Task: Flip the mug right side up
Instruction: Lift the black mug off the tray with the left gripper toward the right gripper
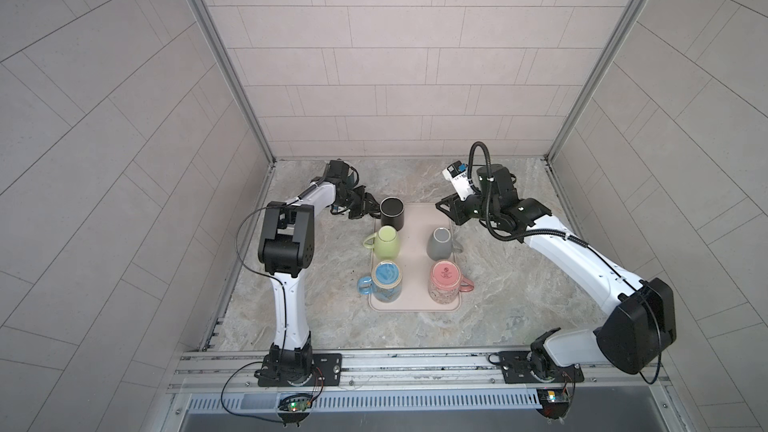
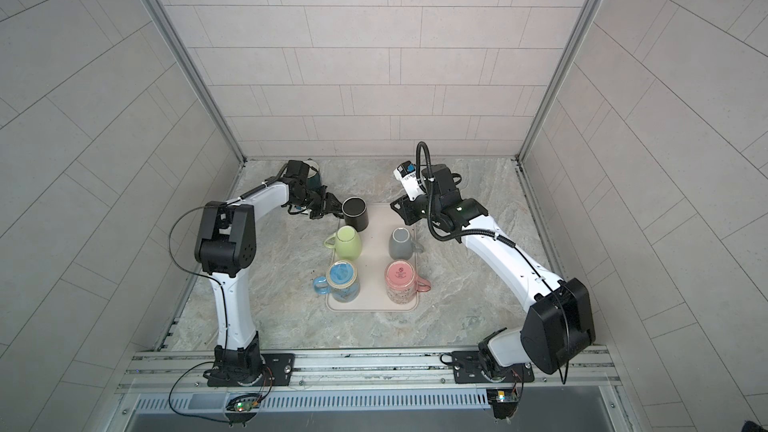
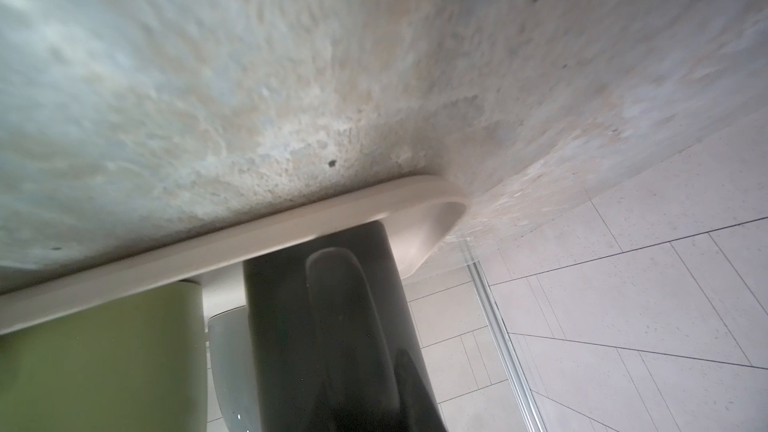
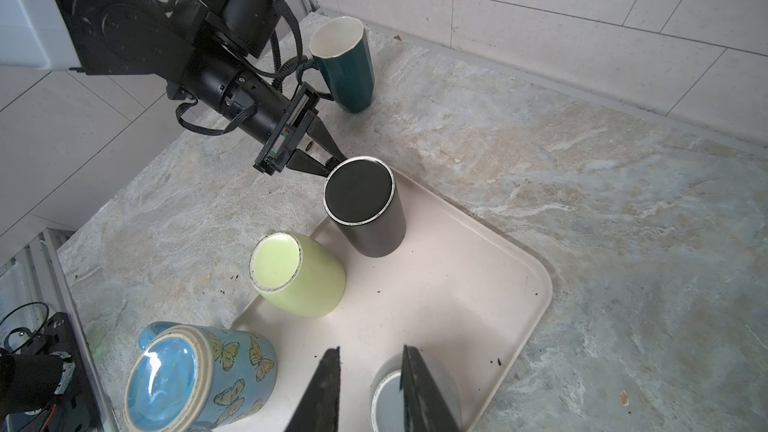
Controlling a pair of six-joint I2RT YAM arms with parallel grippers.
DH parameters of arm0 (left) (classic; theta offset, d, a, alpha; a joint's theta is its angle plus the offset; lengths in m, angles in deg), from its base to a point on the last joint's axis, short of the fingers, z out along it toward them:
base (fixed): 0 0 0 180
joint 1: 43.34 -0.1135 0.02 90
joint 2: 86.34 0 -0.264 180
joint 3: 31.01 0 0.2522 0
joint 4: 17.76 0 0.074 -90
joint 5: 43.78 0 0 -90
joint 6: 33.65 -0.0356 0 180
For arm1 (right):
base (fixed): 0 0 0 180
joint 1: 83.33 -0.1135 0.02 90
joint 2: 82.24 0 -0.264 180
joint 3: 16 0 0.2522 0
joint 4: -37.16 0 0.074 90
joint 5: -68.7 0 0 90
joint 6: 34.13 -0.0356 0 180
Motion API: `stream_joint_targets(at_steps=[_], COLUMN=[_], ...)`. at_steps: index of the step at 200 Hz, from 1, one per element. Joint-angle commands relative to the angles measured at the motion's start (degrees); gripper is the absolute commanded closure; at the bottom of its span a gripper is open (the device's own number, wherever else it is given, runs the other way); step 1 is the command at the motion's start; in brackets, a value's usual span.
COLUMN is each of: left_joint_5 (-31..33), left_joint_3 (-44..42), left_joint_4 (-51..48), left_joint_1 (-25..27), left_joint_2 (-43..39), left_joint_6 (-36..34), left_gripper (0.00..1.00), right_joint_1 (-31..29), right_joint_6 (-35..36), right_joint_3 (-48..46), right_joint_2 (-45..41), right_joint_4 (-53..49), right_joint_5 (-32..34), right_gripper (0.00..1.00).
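Observation:
A black mug (image 1: 392, 213) (image 4: 365, 209) stands upside down at the back left corner of the beige tray (image 1: 415, 218). My left gripper (image 1: 373, 208) (image 4: 335, 162) reaches in from the left, level with the mug's upturned base. Its fingers have come together on the mug's handle side. The left wrist view shows the black mug's handle (image 3: 332, 317) straight ahead, and the fingers, dark against the mug. My right gripper (image 4: 372, 367) (image 1: 446, 211) hangs open over the tray's back right, above a grey mug (image 4: 415, 392), holding nothing.
Upside down on the tray are also a green mug (image 1: 384, 241), the grey mug (image 1: 440, 241), a blue butterfly mug (image 1: 386, 280) and a pink mug (image 1: 445, 282). A teal mug (image 4: 345, 64) stands upright on the counter behind the left arm, near the back wall.

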Motion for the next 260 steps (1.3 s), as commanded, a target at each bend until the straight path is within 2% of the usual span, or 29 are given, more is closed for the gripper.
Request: stream_joint_targets(at_steps=[1,49,96,123,177,223,260], left_joint_5=[-0.3,0.0,0.36,-1.13,-1.04,-3.06,-2.41], left_joint_3=[-1.16,-1.61,-3.07,-2.71,-3.53,-3.89,-3.72], left_joint_4=[2.8,11.63,24.43,28.55,34.2,38.57,36.28], left_joint_1=[0.52,1.05,1.42,1.71,3.29,5.68,6.23], left_joint_2=[-0.97,-1.48,-3.92,-5.24,-8.15,-9.83,-12.9], left_joint_6=[1.75,4.79,6.04,5.24,0.87,-6.3,-17.09], left_gripper=[1.0,1.0,1.0,1.0,1.0,1.0,1.0], right_joint_1=[0.21,0.22,0.21,0.22,0.21,0.21,0.23], right_joint_6=[-0.77,-0.85,-0.99,-0.99,-0.47,-0.21,-1.01], right_joint_3=[0.25,0.25,0.33,0.51,1.89,3.05,3.46], right_joint_2=[-0.42,-0.24,-0.2,-0.25,-0.33,-0.97,-2.0], right_joint_4=[0.74,0.74,0.74,0.28,-1.64,-3.63,-3.76], right_joint_5=[0.08,0.18,0.16,0.3,1.28,1.9,2.67], right_gripper=[0.73,0.73,0.73,0.73,0.73,0.73,0.73])
